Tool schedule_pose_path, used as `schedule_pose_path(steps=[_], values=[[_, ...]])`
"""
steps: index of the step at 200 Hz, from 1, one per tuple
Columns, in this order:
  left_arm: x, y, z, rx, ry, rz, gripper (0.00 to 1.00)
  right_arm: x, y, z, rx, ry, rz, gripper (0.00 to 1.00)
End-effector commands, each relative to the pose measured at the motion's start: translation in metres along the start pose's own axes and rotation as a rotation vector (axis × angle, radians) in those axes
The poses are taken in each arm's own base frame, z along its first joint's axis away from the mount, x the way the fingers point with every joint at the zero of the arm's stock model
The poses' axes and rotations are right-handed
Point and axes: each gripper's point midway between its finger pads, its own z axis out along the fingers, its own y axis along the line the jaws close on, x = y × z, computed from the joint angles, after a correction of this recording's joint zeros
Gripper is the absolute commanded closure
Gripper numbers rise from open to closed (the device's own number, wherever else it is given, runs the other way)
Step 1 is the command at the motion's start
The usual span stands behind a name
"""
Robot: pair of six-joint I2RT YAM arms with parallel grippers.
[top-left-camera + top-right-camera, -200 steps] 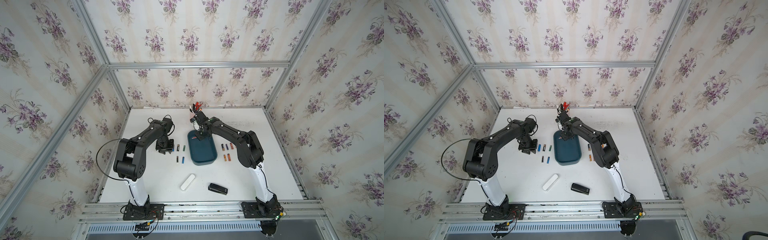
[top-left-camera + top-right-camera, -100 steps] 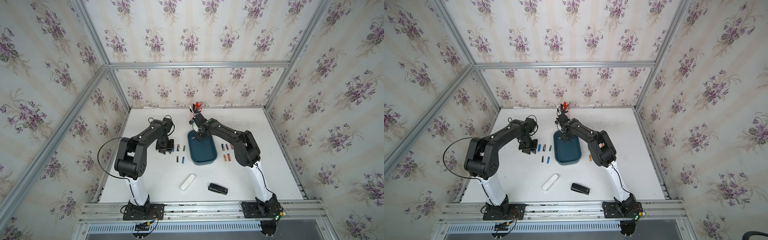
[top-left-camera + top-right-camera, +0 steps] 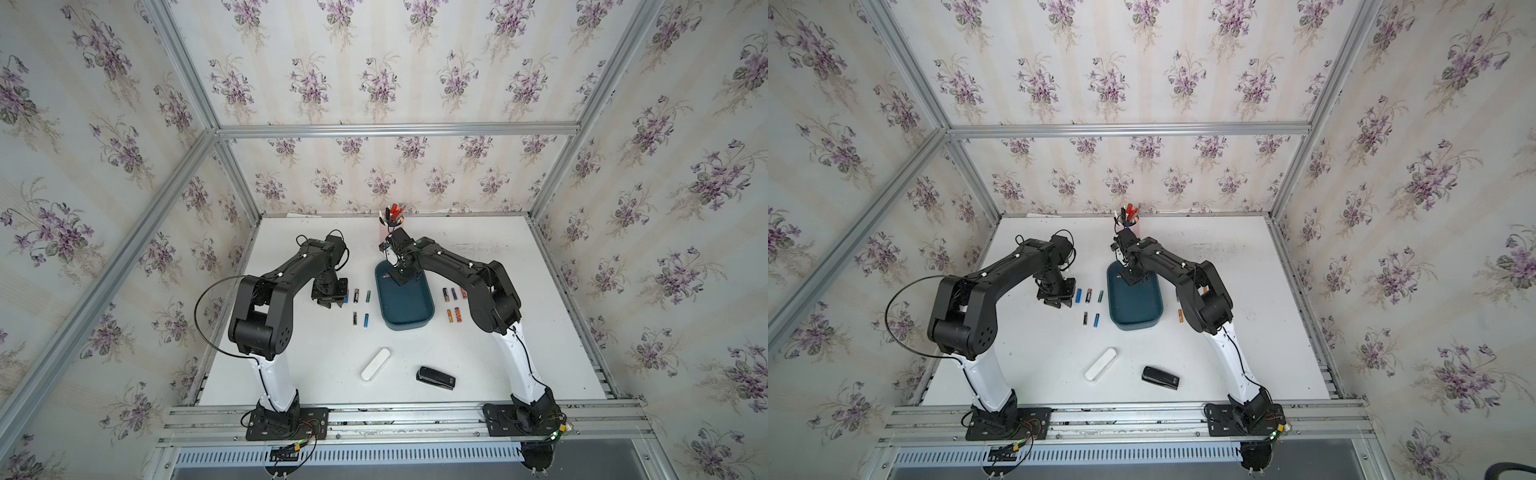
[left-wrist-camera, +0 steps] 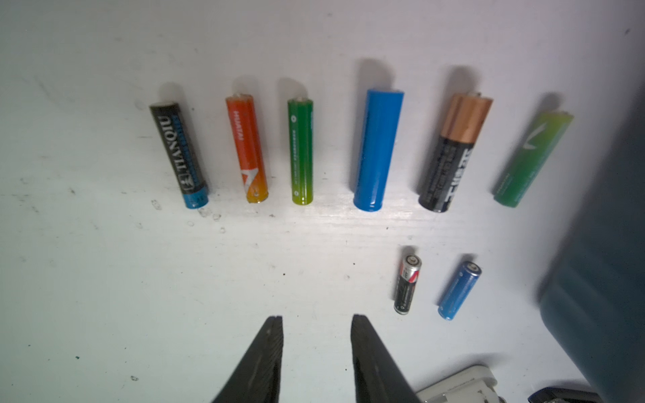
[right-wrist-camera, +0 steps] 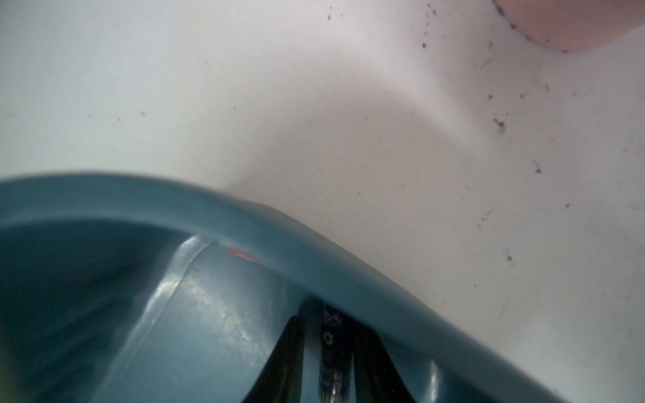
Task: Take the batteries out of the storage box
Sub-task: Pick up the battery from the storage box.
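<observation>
- In both top views the storage box [image 3: 407, 326] lies mid table [image 3: 519, 365], between the two arms
- right gripper [image 3: 400, 279] is down inside the box's far end; its jaws are too small to read from up here
- left gripper [image 3: 331, 302] hangs low over the table left of the box, just beside loose batteries [image 3: 356, 295]; several more lie on the table right of the box
- pen cup [image 3: 392, 227] stands behind the box; white case [image 3: 375, 364] and black oblong thing [image 3: 435, 377] lie near the front edge, apart from each other
- Left wrist view: left gripper [image 4: 316, 319] is spread, bare table in the gap, holding nothing
- six batteries lie in a row ahead of it, roughly parallel and not touching, the big blue battery [image 4: 378, 150] among them; two smaller ones lie nearer the fingers
- light green battery [image 4: 534, 160] ends the row, near the box wall
- Right wrist view: right gripper [image 5: 330, 322] straddles a dark battery [image 5: 330, 352] with white print, a finger on each side, not gripping it yet
- that battery is inside the box, just under the rim at a rounded corner; the pink cup shows blurred beyond
</observation>
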Motion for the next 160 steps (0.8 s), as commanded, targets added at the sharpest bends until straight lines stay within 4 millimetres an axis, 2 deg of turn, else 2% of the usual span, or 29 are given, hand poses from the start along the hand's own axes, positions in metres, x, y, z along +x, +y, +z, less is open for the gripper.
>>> schedule_pose_path(steps=[1,42,72,123,160], values=[[0.0,-0.001,-0.004,0.004,-0.003,0.005,0.62,0.006,0.005,-0.005,-0.028,0.019,0.037,0.73],[0.001,-0.001,-0.006,0.008,-0.009,0.003,0.62,0.017,0.0,0.004,-0.002,0.058,0.069,0.69],[-0.002,-0.003,-0.009,0.012,-0.019,0.003,0.62,0.02,0.001,0.005,0.001,0.061,0.089,0.75],[-0.007,-0.005,-0.012,0.014,-0.027,0.007,0.62,0.014,0.001,-0.009,-0.005,0.032,0.175,0.8],[-0.011,-0.007,-0.024,0.006,-0.051,0.021,0.62,0.011,0.003,-0.024,-0.019,0.015,0.251,0.81]])
